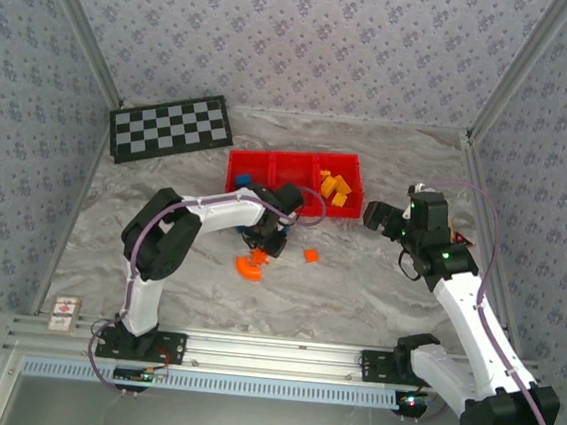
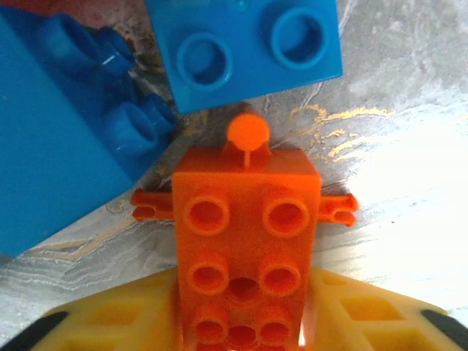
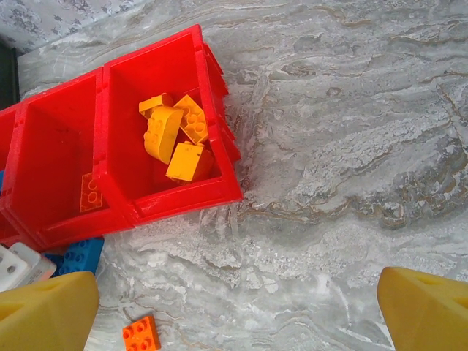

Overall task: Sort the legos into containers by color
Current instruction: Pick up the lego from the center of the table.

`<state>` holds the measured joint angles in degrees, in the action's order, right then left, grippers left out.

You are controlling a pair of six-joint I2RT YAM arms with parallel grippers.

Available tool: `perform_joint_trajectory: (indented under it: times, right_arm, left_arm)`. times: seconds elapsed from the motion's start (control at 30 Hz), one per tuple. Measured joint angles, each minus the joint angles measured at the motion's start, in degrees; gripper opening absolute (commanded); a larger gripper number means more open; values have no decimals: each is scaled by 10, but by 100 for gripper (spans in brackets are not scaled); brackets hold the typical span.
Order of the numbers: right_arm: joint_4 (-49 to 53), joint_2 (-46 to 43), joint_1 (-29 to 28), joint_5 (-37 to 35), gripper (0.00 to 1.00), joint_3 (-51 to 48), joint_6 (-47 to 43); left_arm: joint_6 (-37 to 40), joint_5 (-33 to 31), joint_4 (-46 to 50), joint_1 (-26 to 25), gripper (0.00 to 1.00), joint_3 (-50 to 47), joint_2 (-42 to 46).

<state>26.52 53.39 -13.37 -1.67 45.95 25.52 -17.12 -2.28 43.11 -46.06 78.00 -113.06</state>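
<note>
Orange brick (image 2: 245, 241): near end clamped between left fingers (image 2: 110, 325); blue bricks (image 2: 248, 47) crowd just beyond. Right fingers (image 3: 44, 314) wide, empty. Hazard: end-grip may let it pivot, or snag blue neighbours.

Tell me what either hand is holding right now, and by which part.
The left hand grips the orange brick by the two long sides of its near end. The right hand is open and holds nothing.
</note>
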Motion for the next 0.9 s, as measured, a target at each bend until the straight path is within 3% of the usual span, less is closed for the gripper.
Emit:
perform_joint_trajectory:
  times: [0.3, 0.67, 0.9]
  right_arm:
    - [1, -6, 5, 0, 100, -10, 2]
    - [2, -34, 21, 0, 100, -18, 5]
    - [2, -35, 25, 0, 100, -32, 12]
  left_arm:
    - [-16, -7, 0, -3, 17, 2, 2]
    - [-66, -48, -9, -5, 17, 30, 119]
    - [-91, -66, -5, 5, 16, 175, 73]
